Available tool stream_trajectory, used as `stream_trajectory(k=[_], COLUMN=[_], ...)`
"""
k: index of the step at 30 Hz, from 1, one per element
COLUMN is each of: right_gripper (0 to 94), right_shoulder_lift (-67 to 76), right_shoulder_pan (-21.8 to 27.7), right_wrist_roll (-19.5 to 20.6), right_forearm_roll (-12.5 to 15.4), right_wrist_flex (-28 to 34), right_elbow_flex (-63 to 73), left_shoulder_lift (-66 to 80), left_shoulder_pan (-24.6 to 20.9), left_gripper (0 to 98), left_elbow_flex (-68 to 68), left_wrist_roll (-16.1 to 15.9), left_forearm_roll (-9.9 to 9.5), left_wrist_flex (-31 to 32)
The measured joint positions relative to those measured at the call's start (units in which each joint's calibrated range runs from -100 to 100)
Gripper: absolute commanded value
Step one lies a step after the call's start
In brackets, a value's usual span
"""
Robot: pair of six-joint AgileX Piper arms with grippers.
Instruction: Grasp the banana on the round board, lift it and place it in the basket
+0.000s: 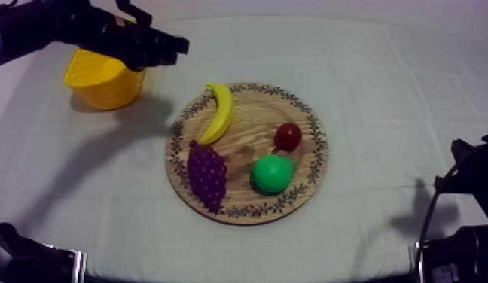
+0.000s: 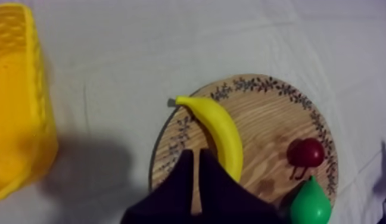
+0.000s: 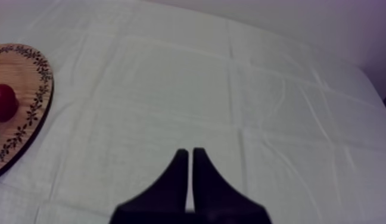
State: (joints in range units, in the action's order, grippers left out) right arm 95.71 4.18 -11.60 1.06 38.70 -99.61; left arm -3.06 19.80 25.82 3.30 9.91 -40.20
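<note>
1. Table: a grey-white cloth carries everything.
2. Board: at the centre, holding four fruits.
3. Basket: far left, apart from the board; nothing seen in it.
4. Left gripper: hovers between basket and board, fingers pressed together, holding nothing.
5. Right gripper: near right over bare cloth, fingers closed together, empty.
6. Banana: lies untouched on the board's far-left part. I judge the reach is in hand. Next, the left fingers must spread, then come down across the banana's middle, clear of the grapes.
7. Grapes: near left, just beside the banana's near end.
8. Pear: near right.
9. Small red fruit: just beyond the pear.
</note>
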Motion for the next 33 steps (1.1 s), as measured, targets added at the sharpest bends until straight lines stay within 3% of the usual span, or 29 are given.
stream_trajectory(k=[7, 16, 18, 21, 24, 33], right_gripper=[0.4, 0.4, 0.4, 0.4, 0.4, 0.4], right_shoulder_lift=[0.0, 0.0, 0.0, 0.0, 0.0, 0.0], right_shoulder_pan=[0.0, 0.0, 0.0, 0.0, 0.0, 0.0], right_wrist_roll=[0.0, 0.0, 0.0, 0.0, 0.0, 0.0], right_forearm_roll=[0.0, 0.0, 0.0, 0.0, 0.0, 0.0], right_wrist_flex=[0.0, 0.0, 0.0, 0.0, 0.0, 0.0], right_elbow_flex=[0.0, 0.0, 0.0, 0.0, 0.0, 0.0], left_shoulder_lift=[-1.01, -0.87, -1.0, -1.22, -1.34, -1.37], left_shoulder_pan=[0.41, 3.5, 3.88, 4.13, 4.69, 5.62], left_gripper=[5.8, 13.0, 27.4, 59.3, 75.9, 80.1], left_elbow_flex=[5.57, 7.56, 7.56, 7.43, 7.43, 8.05], left_wrist_roll=[-4.71, -6.54, -6.1, -5.64, -5.83, -6.8], left_forearm_roll=[5.67, 6.9, 7.03, 7.31, 7.43, 7.58], left_wrist_flex=[2.21, 2.15, 1.76, 1.12, 0.97, 1.77])
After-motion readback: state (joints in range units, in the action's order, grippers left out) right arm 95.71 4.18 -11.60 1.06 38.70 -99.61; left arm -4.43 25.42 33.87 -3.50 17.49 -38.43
